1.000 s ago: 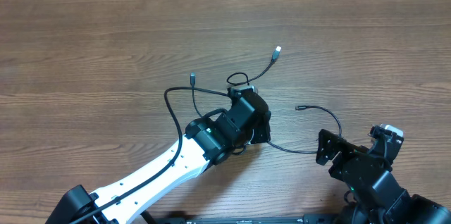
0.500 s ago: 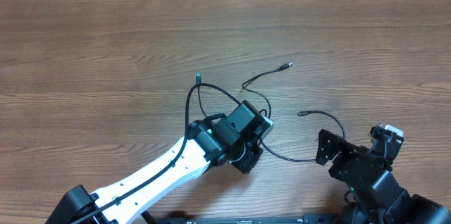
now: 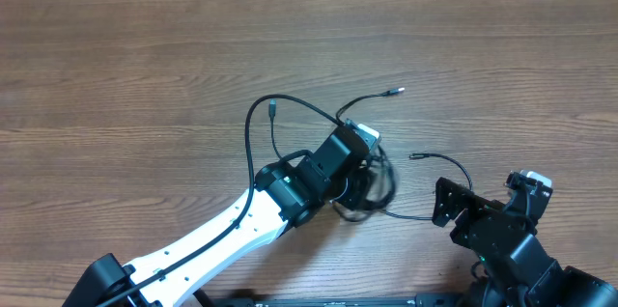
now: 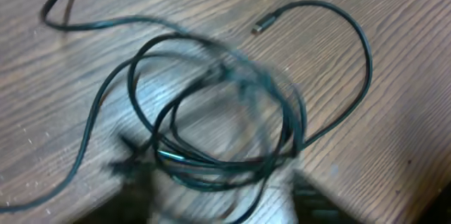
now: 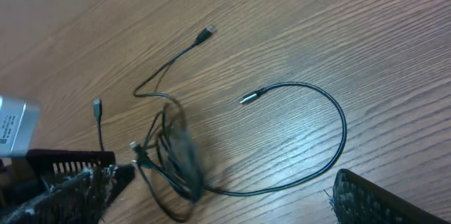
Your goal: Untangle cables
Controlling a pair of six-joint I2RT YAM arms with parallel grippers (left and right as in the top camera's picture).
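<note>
- From above I see a wooden surface (image 3: 145, 56) with a knot of thin black cables (image 3: 379, 189) lying near its middle, a little toward the right arm's side.
- The left arm (image 3: 212, 239), white with a black wrist, reaches in from the near left corner. The left gripper (image 3: 365, 174) sits directly over the knot.
- In the left wrist view the coils bunch together at the fingers at the bottom edge. The fingers are blurred, but the gripper is opening and letting go of the bundle.
- The knot itself is smeared with blur in all three views, so I cannot tell which strand crosses over which.
- Three loose ends leave the knot:
  - The far plug (image 3: 394, 90) lies beyond the gripper, on a strand that kinks once before it reaches the knot.
  - The left plug (image 3: 273, 107) sits inside a tall loop that rises from the left arm's side and curves back to the gripper.
  - The near plug (image 3: 413, 156) points toward the knot. Its strand sweeps out in a wide arc toward the right arm, then curves back in low.
- The right gripper (image 5: 229, 182) is spread wide and holds nothing, with one dark finger at each lower corner of its wrist view.
- It is apart from the knot. The wide arc of the near plug's strand lies on the surface in front of it and passes close to its fingers.
</note>
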